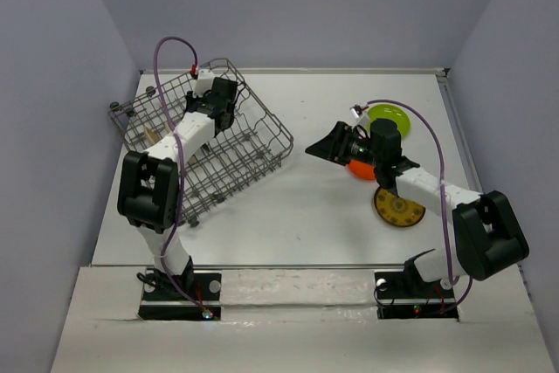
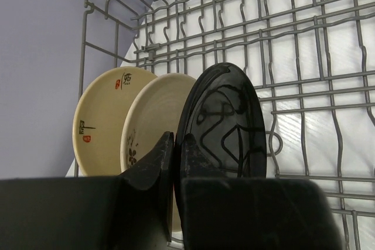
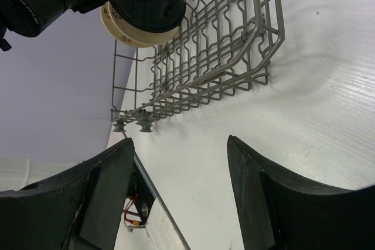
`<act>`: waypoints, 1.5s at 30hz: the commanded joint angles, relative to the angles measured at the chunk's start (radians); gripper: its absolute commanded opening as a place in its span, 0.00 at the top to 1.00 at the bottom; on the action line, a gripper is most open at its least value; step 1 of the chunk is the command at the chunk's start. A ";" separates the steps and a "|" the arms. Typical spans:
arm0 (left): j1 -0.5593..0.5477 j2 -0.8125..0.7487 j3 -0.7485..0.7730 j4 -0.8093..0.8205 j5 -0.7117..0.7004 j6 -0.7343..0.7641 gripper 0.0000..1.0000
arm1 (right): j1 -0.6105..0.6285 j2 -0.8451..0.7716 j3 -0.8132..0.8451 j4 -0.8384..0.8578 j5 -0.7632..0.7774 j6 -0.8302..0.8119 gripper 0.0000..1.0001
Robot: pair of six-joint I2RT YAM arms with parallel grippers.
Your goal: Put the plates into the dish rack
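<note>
Top external: the rack (image 1: 236,163) lies askew at upper left with the left jaws inside it. The green plate (image 1: 393,117), orange plate (image 1: 359,170) and yellow plate (image 1: 399,208) lie on the worktop (image 1: 297,216) at right.

Left wrist: the left jaws are closed on the edge of the upright black plate (image 2: 225,121), with two cream plates (image 2: 102,118) at its left.

Right wrist: the right jaws are released, spread over the worktop.

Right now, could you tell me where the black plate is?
In the left wrist view, the black plate stands upright in the dish rack, right of two cream plates.
</note>
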 commanded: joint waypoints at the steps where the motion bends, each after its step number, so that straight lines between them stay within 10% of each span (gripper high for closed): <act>1: 0.006 -0.008 0.001 0.038 -0.022 0.014 0.94 | 0.008 -0.004 -0.015 0.059 -0.017 -0.014 0.30; 21: 0.007 0.060 -0.027 0.047 -0.039 0.020 0.78 | 0.008 -0.016 -0.023 0.061 -0.013 -0.020 0.30; 33: 0.006 -0.001 -0.019 0.046 -0.018 0.008 0.32 | 0.008 -0.019 -0.024 0.061 -0.005 -0.025 0.30; 45: -0.002 -0.092 0.019 0.029 0.048 -0.003 0.14 | 0.008 -0.027 -0.014 0.021 0.040 -0.057 0.30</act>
